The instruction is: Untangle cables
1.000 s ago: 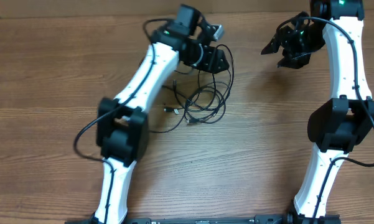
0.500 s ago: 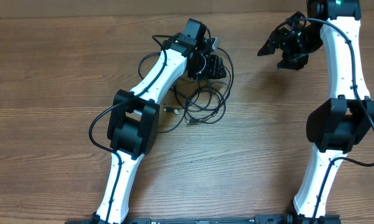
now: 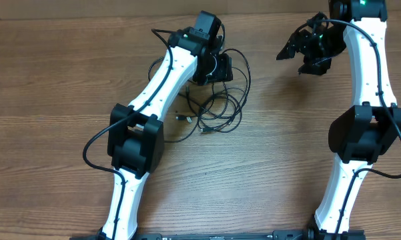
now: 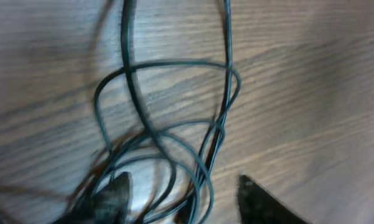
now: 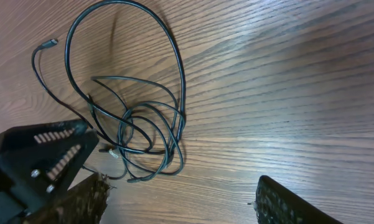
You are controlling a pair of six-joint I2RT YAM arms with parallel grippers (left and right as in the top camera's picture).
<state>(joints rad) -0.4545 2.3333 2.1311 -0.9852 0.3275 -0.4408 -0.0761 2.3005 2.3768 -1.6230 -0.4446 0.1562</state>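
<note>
Left gripper (image 4: pixel 182 184), seemingly half open astride the cables (image 4: pixel 129 68), could pinch several strands, tightening the tangle; right gripper (image 5: pixel 182 186) wide, empty.

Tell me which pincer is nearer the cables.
Left. The left pincer hangs directly over the upper loops of the cables; the right pincer is well clear, off to the robot's right of them.

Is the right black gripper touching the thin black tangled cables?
No, the right gripper hangs well to the side of the cables, touching none.
</note>
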